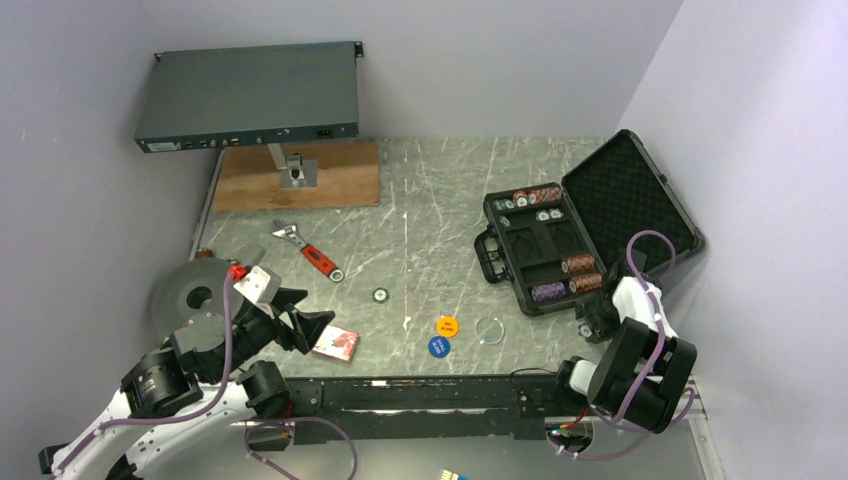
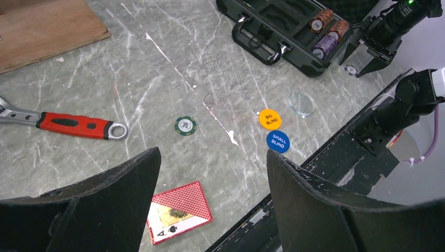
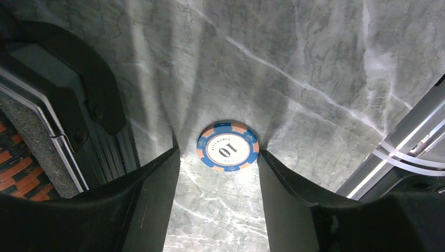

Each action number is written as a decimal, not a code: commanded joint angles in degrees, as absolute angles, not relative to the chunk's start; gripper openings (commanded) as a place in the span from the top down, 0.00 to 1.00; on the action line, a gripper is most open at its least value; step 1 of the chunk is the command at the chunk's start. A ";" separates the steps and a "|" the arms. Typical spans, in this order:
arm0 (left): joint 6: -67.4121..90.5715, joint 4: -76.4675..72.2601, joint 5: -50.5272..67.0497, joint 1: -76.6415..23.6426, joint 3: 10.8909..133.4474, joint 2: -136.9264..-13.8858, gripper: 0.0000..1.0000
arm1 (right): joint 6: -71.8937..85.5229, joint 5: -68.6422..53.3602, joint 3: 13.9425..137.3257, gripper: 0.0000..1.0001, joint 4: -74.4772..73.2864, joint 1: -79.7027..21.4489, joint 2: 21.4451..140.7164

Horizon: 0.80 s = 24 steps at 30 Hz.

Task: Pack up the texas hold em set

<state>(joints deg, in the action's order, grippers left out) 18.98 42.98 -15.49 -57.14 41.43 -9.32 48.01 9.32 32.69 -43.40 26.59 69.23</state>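
The black case (image 1: 548, 262) lies open at the right, lid (image 1: 630, 195) tilted back, with stacks of chips (image 1: 580, 266) in its slots. A red card deck (image 1: 336, 344) lies near the front edge and also shows in the left wrist view (image 2: 178, 210). My left gripper (image 1: 312, 318) is open and empty just above and left of the deck (image 2: 212, 155). A green chip (image 2: 186, 125), an orange disc (image 2: 269, 119), a blue disc (image 2: 277, 141) and a clear disc (image 2: 301, 103) lie loose. My right gripper (image 3: 218, 155) is open, its tips on either side of a blue-and-orange "10" chip (image 3: 227, 145) flat on the table beside the case.
A red-handled wrench (image 1: 310, 252) lies left of centre. A wooden board (image 1: 296, 178) and a grey rack-mount box (image 1: 248, 97) are at the back left. A grey round disc (image 1: 190, 293) sits at the left edge. A black rail (image 1: 420, 400) runs along the near edge.
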 commanded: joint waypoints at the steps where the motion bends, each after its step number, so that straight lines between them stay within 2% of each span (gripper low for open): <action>1: 19.34 43.09 -16.90 -57.57 41.46 -9.05 0.20 | 48.68 9.51 32.12 0.42 -41.07 26.89 69.27; 9: 19.53 43.20 -17.06 -57.90 41.48 -8.88 0.20 | 48.63 11.43 31.75 0.45 -40.94 27.29 70.23; 16: 19.61 43.33 -17.66 -58.09 41.49 -8.57 0.20 | 48.89 12.11 31.77 0.76 -41.07 27.25 71.48; 18: 19.62 43.33 -17.62 -58.11 41.48 -8.53 0.20 | 48.72 11.68 31.73 0.82 -40.87 27.32 71.58; 24: 19.52 43.37 -17.66 -58.13 41.48 -8.53 0.20 | 48.65 10.07 32.81 0.87 -43.02 27.14 68.92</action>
<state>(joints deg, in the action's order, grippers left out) 19.20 44.05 -16.53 -57.80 41.43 -9.19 48.18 9.98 32.93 -43.48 26.92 69.69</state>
